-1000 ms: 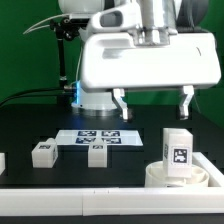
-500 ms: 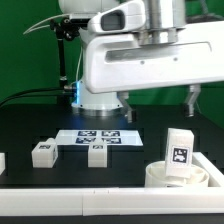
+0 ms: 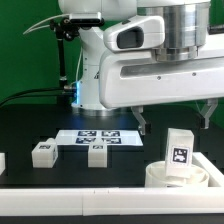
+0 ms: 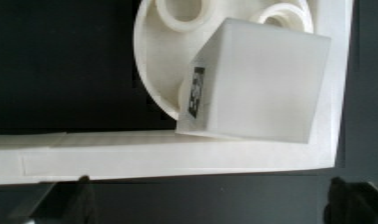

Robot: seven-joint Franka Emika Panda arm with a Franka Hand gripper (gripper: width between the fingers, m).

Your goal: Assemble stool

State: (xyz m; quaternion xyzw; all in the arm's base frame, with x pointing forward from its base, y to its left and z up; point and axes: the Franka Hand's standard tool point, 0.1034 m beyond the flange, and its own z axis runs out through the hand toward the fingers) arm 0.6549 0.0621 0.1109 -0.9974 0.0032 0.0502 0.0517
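Observation:
The stool's round white seat lies at the exterior view's lower right, against the front bar. One white leg stands upright on it, its tag facing the camera. Two more tagged legs rest on the black table. My gripper hangs open above the upright leg, not touching it, and holds nothing. In the wrist view the seat and that leg lie beyond the dark fingertips, and the gripper is empty.
The marker board lies flat behind the two loose legs. A long white bar edges the table's front and shows in the wrist view as the white bar. A small white piece sits at the exterior view's far left edge.
The arm has swung toward the exterior view's right, bringing the open fingers from beside the upright leg to above it. The upright leg has tilted slightly; the other parts have not moved.

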